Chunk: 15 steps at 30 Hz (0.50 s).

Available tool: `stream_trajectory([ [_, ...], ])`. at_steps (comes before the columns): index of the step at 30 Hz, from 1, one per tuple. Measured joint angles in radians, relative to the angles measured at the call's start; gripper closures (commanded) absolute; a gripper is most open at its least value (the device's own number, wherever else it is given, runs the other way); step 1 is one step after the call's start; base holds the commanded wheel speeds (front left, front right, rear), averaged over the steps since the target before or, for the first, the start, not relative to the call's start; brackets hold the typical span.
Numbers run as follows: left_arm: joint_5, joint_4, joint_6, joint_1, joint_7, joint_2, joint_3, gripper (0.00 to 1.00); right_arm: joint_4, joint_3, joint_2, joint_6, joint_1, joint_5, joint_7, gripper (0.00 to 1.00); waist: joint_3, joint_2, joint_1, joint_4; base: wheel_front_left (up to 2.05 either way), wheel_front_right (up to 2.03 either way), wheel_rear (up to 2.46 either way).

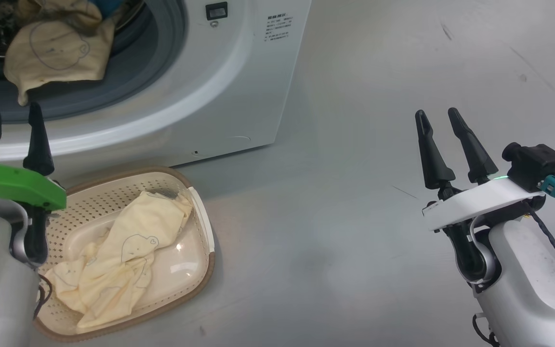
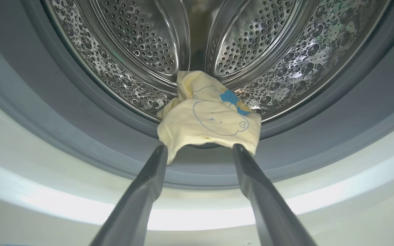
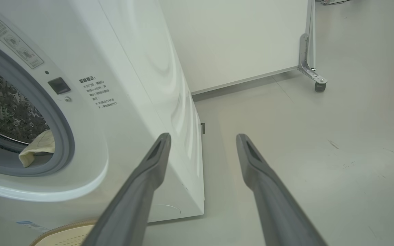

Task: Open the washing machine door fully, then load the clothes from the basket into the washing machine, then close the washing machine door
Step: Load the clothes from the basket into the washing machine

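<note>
**A:** Where are the clothes [image 1: 56, 53] now?

**B:** Split between two places. The draped garment [image 2: 210, 116] hangs over the grey gasket [image 2: 80, 136] at the mouth of the washing machine [image 1: 239, 72], half in the drum [image 2: 132, 41] and half out. The basket garment [image 1: 128, 250] lies crumpled in the basket [image 1: 94, 202], near and to the left.

**A:** And the grippers?

**B:** The left gripper [image 1: 13, 110] hovers just in front of the draped garment, fingers spread wide and holding nothing. The right gripper [image 1: 436, 112] is well off to the right over bare floor [image 1: 354, 241], also spread and empty.

**A:** What could go wrong?

**B:** I'd worry about the draped piece. If the door closes while cloth lies on the gasket, the cloth gets pinched in the seal. A nudge could also slide it out onto the floor. And a shallow pinch on the basket garment may catch only a fold and drop it short of the drum.
</note>
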Motion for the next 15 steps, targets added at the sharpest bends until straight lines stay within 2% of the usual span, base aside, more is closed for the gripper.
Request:
stream_trajectory([
  [15,0.0,-0.139,-0.002,0.172,-0.003,-0.027,0.044,0.0,0.005,-0.002,-0.032,0.0,0.046,0.0,0.0,0.0,-0.101,0.0,0.0,0.067,0.0,0.0,0.0],
])
